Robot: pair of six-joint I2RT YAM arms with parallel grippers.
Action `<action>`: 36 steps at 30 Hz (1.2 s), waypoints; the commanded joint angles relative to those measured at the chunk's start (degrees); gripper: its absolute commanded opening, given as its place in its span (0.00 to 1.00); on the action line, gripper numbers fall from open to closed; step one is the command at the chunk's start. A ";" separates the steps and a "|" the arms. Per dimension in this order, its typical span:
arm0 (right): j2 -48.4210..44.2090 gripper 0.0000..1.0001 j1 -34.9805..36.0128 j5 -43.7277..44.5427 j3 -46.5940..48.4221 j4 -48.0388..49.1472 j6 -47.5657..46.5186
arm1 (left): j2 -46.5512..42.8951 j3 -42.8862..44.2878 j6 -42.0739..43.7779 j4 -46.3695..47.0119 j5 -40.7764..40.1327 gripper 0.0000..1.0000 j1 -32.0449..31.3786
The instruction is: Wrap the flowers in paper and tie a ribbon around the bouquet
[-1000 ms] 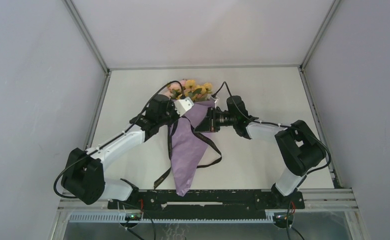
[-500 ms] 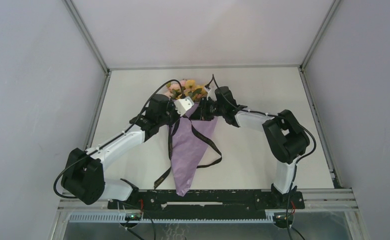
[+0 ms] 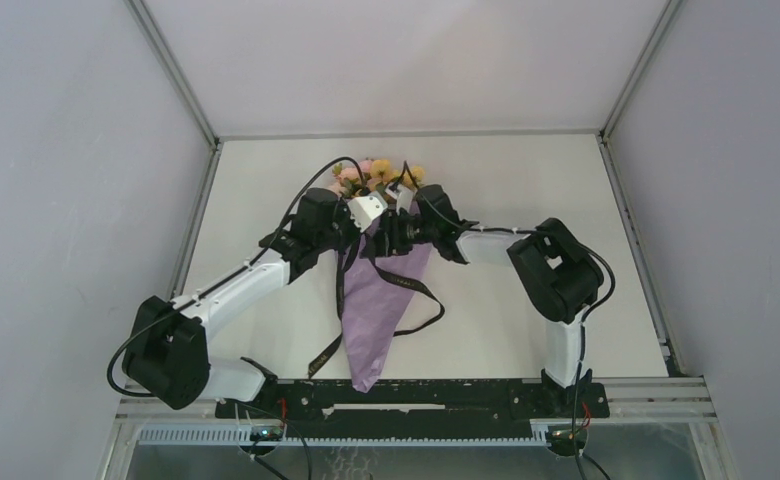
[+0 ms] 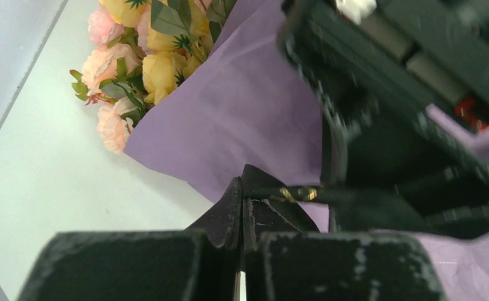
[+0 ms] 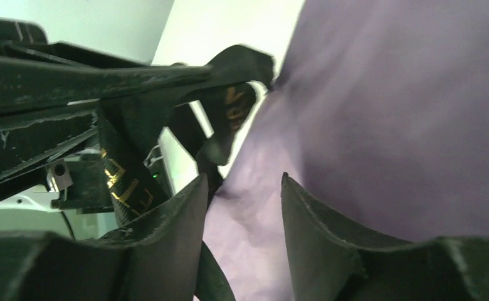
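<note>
While my left gripper (image 4: 242, 189) clamped the ribbon (image 4: 295, 193), right gripper (image 5: 242, 188) hung half-open, empty; figured I'd grab close, keeping it taut.

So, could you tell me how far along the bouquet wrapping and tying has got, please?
Wrapping looks done: the pink and yellow flowers sit in a tapered cone of lilac paper. In hand: the left gripper is shut on the narrow black ribbon at the cone's wide end, with the open right gripper alongside. Left: no knot shows, and the ribbon's ends trail loose on the table.
</note>
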 commanded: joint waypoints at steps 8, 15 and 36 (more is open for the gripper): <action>0.28 0.58 5.41 5.81 -6.60 23.20 10.74 | 0.83 2.02 -4.40 0.24 1.55 0.00 -0.01; 2.59 0.45 5.18 13.80 -7.37 27.16 14.53 | 0.85 2.87 -7.05 -1.10 3.67 0.00 0.05; 3.62 0.00 0.94 11.12 -6.34 17.42 10.35 | 0.75 6.49 3.42 -20.09 14.51 0.40 -2.05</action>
